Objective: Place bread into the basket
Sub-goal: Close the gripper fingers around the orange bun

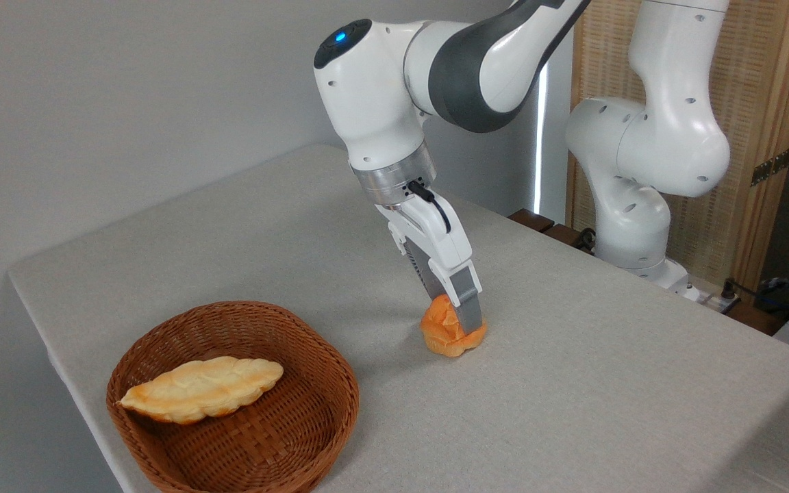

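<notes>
White robot arm (pixel 394 103) reaching down from upper right over a grey cloth-covered table (pixel 572 383). Gripper (pixel 461 316) tilted, fingertips down at the small orange bun (pixel 451 333); near finger (pixel 468 301) pressed against the bun's right side, far finger mostly hidden behind it, so cannot tell whether the gripper is clamped on the bun. Bun at table centre, underside touching the cloth. Round woven basket (pixel 278 438), reddish-brown, at lower left near the table's front edge, well apart from the bun. Long pale braided loaf (pixel 203 389) lying inside the basket, across its left half. Arm base (pixel 631 226) at the table's far right edge, in front of a wooden screen (pixel 764 82).
</notes>
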